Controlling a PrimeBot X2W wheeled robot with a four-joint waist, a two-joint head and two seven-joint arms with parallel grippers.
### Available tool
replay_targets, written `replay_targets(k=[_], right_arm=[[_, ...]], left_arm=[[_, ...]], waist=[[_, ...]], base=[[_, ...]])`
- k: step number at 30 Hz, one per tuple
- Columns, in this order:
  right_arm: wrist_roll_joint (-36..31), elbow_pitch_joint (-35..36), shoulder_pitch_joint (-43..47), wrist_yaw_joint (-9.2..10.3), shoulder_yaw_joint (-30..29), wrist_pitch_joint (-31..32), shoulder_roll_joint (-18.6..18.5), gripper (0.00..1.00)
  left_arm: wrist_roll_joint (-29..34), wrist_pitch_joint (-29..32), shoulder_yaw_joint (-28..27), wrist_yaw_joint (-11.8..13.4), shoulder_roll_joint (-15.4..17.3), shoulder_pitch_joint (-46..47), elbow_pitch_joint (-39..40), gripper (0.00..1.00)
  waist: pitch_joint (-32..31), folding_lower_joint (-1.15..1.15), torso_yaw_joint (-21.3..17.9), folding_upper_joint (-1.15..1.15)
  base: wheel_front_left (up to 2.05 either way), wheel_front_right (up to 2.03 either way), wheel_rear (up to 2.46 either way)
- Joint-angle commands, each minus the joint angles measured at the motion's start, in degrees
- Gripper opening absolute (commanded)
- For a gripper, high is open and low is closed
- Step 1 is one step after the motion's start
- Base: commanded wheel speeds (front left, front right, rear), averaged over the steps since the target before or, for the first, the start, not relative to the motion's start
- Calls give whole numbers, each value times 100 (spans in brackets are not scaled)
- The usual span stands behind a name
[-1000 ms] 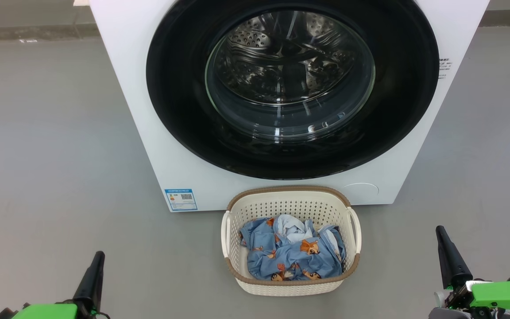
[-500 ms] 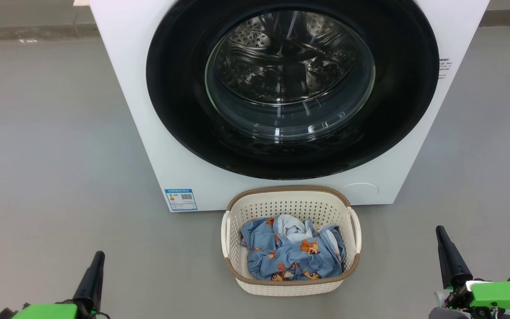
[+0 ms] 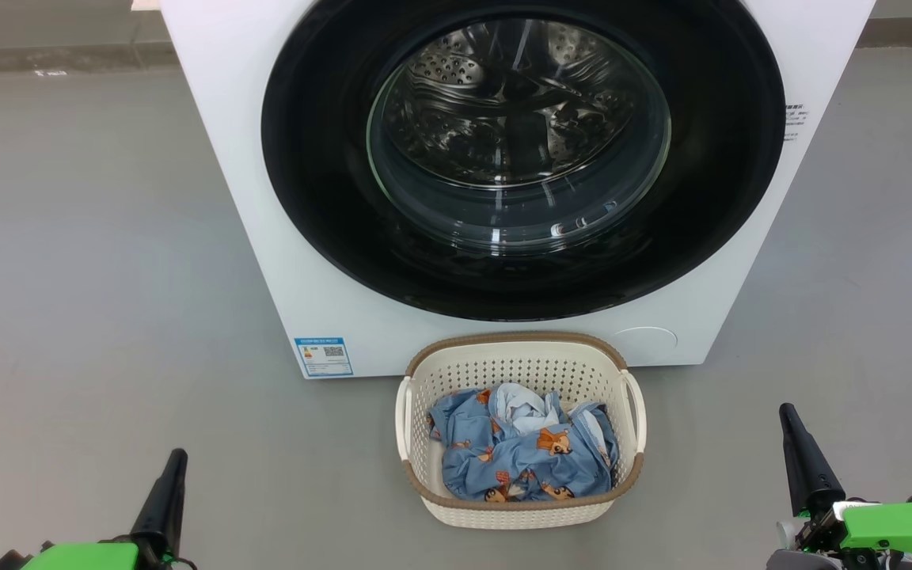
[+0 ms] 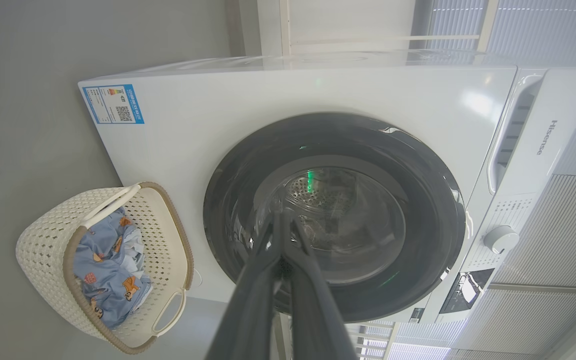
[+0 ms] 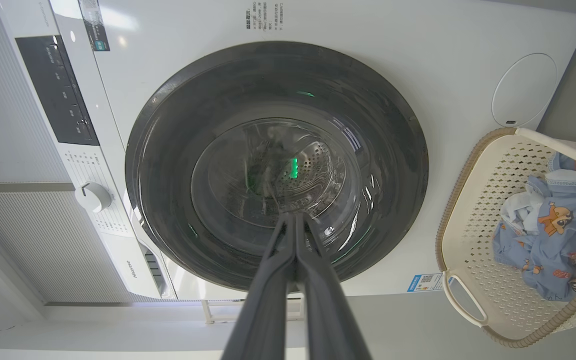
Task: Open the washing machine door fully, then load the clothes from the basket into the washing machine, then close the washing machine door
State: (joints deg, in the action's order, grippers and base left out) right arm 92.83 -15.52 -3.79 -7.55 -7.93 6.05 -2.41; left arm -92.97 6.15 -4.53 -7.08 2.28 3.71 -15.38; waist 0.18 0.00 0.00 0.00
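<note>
Right, washer w/ Hisense logo

The washing machine is white, with a small blue label low on its front and a black control panel. The washing machine door is a glossy black ring around clear glass, and behind the glass is a silvery drum dotted with small holes. The basket is cream with rows of perforations and a brown woven-look rim. The clothes are light blue, printed with orange-brown cartoon animals, beside a whitish piece. The floor is plain grey. The left hand and right hand have dark fingers and bright green housings.
</note>
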Motion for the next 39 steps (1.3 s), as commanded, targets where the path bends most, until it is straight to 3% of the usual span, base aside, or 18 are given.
replay_targets(k=[1, 39], right_arm=[[-67, 149, -239, 6, 140, 45, -47, 0], [-66, 149, -239, 6, 141, 44, -47, 0]], left_arm=[[83, 36, -202, -41, 60, 248, 135, 0], [82, 35, -200, -41, 60, 248, 135, 0]], waist=[[0, 0, 0, 0], [0, 0, 0, 0]], base=[[0, 0, 0], [0, 0, 0]])
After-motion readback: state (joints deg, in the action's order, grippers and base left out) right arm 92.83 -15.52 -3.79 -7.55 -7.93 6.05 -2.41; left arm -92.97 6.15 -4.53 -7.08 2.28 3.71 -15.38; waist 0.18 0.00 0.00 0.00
